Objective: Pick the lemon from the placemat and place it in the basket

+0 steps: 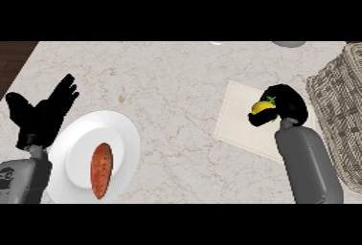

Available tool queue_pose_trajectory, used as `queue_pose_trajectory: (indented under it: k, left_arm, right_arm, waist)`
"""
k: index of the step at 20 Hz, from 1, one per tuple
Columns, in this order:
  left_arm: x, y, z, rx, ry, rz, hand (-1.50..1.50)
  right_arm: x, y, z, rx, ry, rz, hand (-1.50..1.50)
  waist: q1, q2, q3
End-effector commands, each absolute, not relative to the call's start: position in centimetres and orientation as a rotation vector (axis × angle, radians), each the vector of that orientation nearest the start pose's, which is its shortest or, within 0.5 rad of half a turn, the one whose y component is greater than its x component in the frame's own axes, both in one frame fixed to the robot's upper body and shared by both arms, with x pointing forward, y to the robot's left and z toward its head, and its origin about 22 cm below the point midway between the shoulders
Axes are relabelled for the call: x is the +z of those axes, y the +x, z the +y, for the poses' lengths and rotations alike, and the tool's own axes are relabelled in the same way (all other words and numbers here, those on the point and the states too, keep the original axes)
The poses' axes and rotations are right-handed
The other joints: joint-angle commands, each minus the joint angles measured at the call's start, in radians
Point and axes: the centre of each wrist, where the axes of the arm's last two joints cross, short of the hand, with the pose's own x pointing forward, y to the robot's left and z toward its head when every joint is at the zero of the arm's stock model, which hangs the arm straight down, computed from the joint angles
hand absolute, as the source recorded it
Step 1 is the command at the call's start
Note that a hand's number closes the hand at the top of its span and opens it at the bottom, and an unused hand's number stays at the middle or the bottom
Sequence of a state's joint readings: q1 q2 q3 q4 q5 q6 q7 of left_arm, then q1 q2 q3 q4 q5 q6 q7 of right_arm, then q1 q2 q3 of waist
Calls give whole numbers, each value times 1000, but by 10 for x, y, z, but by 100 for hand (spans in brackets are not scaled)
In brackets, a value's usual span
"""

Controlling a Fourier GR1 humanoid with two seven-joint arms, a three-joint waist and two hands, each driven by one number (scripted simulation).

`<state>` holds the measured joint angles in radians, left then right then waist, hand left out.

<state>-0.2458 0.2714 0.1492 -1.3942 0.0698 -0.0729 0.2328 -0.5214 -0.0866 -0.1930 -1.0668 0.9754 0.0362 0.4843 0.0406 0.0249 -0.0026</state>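
The right hand (286, 103) curls round the lemon (262, 107) over the placemat (237, 119), a light, firm, smooth-skinned fruit best cupped around its middle

The counter (170, 81) looks like polished veined marble, the basket (339, 110) rough woven wicker, the plate (124, 139) smooth white (maybe ceramic), the placemat (237, 119) matt.

Bare counter (170, 95) between plate (120, 125) and placemat (237, 119); basket (343, 103) wall seemingly just beside placemat's right edge

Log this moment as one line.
right hand: shut on lemon | over placemat | basket: right | left hand: open, resting
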Motion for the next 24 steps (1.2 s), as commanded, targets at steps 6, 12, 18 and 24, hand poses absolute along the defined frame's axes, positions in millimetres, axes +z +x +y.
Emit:
queue_pose_trajectory:
  k: [6, 12, 18, 24]
  left_arm:
    - [49, 311, 282, -166, 106, -1434, 0]
    - [53, 315, 285, -184, 97, -1435, 0]
    - [50, 314, 294, -162, 129, -1422, 0]
    - [49, 317, 276, -150, 135, -1428, 0]
  right_arm:
    - [98, 417, -183, -105, -1026, -897, 150]
    - [148, 436, -146, -283, -1253, -1192, 150]
    - [199, 458, -138, -384, -1403, -1130, 150]
    - [222, 471, -150, -405, -1536, -1047, 150]
  waist:
    - [83, 21, 4]
    - [95, 21, 0]
    - [75, 12, -2]
    - [45, 6, 0]
